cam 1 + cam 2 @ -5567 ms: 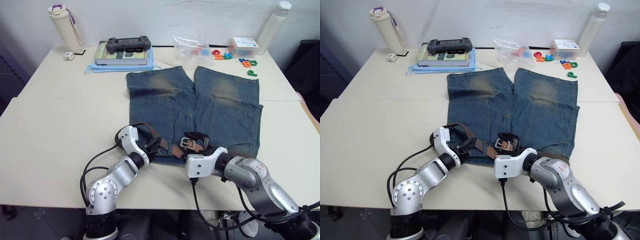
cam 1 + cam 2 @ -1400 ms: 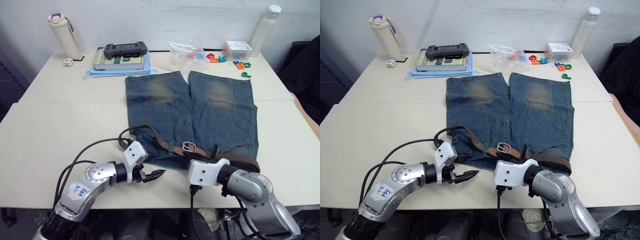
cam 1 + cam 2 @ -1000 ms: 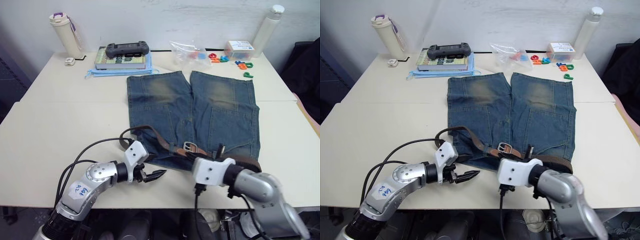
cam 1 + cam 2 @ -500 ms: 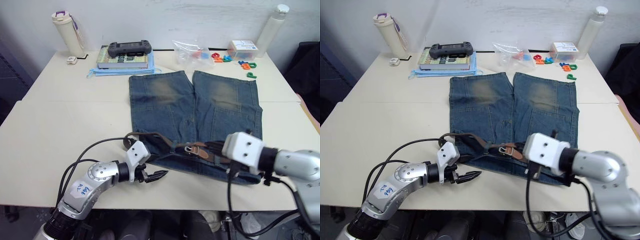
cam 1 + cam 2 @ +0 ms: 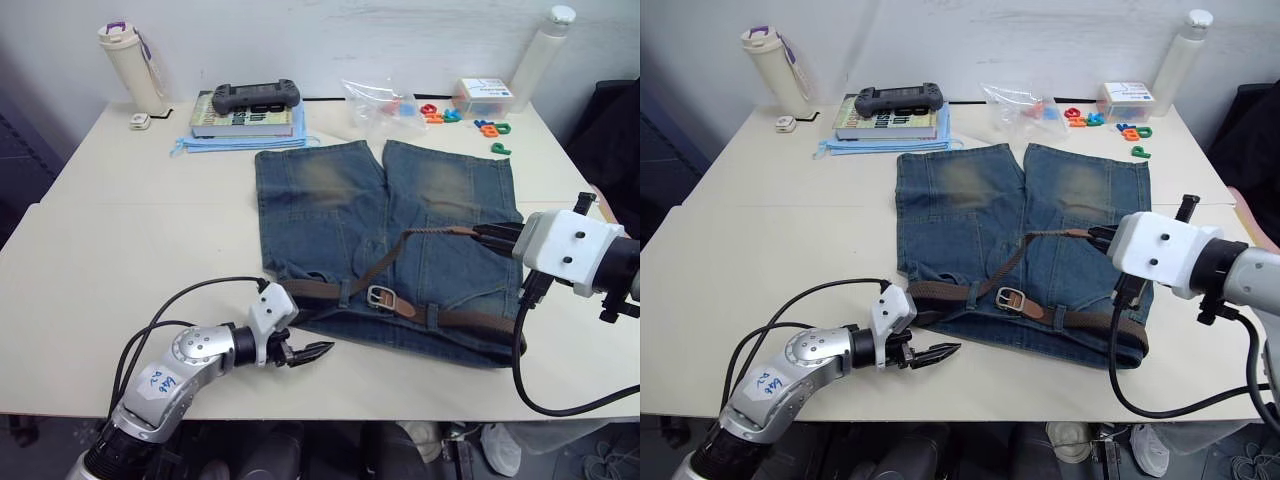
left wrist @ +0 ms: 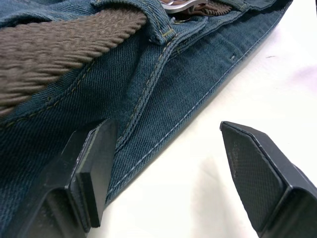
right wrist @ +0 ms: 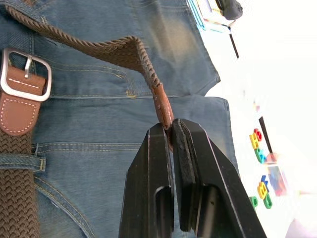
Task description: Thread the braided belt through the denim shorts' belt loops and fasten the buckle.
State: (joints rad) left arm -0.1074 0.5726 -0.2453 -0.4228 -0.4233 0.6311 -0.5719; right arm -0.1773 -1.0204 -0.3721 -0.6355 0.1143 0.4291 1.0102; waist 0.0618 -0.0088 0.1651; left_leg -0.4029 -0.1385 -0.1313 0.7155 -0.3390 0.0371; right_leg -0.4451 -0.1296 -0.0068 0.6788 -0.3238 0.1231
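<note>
The dark-brown braided belt hides its tan tip between my right gripper, pinched shut above the faded blue denim shorts. Its silver buckle lies mid-waistband. My left gripper gapes empty beside the waistband; a grey game controller sits beyond.

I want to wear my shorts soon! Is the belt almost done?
Partly. The braided belt already runs through belt loops on the denim shorts. The right claw is pinching the belt's tan tip, pulled out past the buckle. The left claw waits open. The buckle doesn't look fastened yet.
</note>
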